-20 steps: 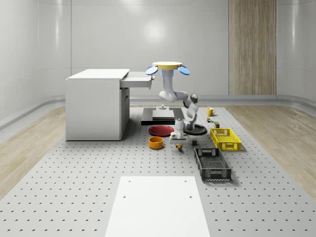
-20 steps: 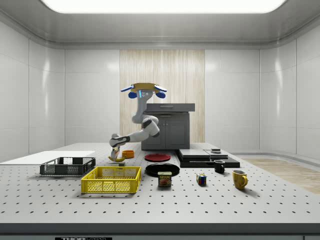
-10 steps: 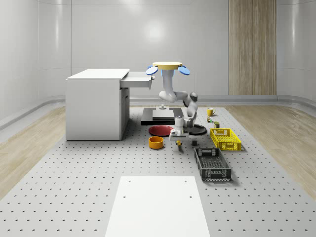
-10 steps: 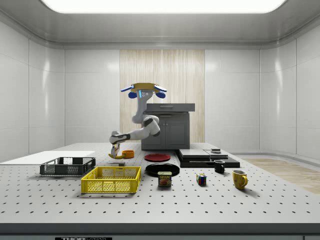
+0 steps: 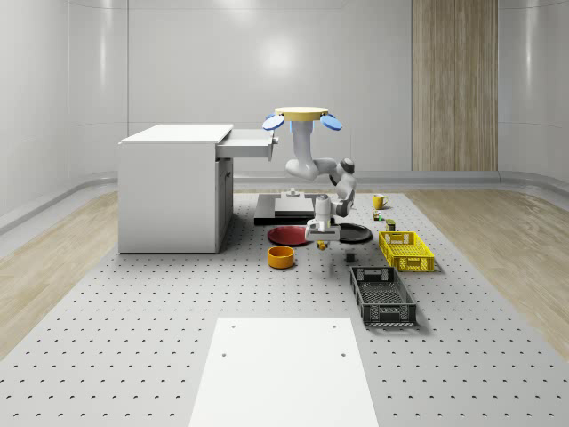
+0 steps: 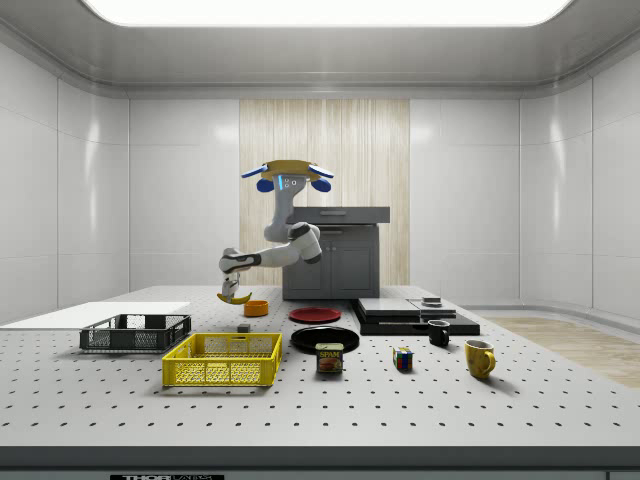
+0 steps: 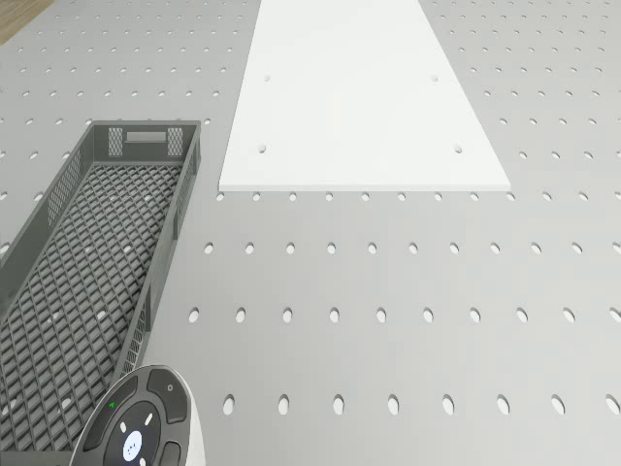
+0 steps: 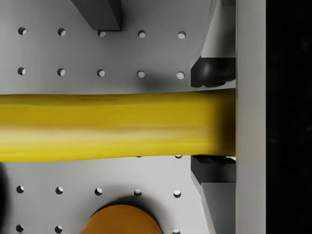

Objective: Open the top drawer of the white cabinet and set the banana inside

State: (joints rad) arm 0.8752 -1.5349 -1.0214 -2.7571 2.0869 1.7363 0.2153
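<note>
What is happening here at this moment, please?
A drone with an arm hovers above the table, beside the white cabinet. Its gripper is shut on the banana and holds it in the air, above the table near the orange bowl. The top drawer of the cabinet is already pulled out. The banana is not yet inside it, so putting it in is the step that remains.
</note>
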